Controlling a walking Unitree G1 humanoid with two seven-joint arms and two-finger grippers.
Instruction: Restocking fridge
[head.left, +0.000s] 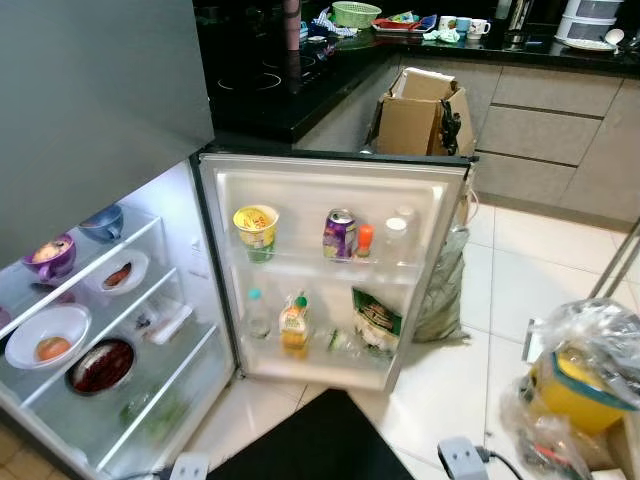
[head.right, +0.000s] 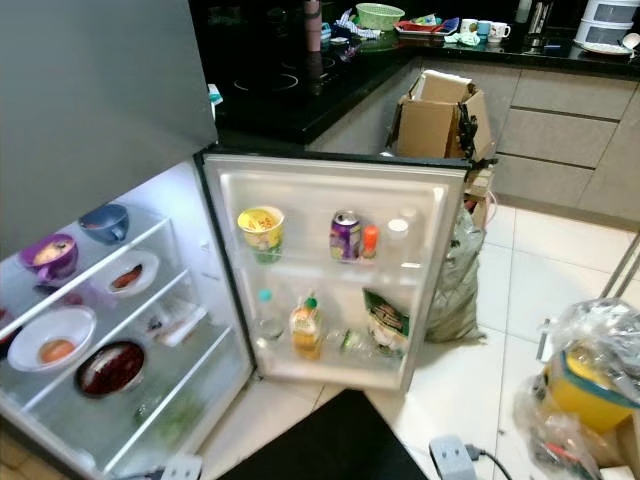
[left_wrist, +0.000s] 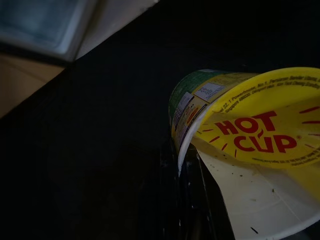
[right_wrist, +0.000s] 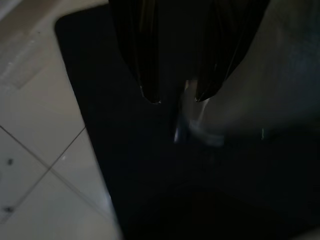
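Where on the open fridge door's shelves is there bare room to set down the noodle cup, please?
On the door's upper shelf, a bare gap lies between the yellow cup and the purple can. The lower shelf is crowded: bottles and a green packet.

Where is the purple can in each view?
Left eye view: can on upper door shelf, middle.
Right eye view: can, same shelf.
Left wrist view: faces a cup instead.
Right wrist view: faces the mat instead.
Shared landmark: orange-capped bottle right of it.
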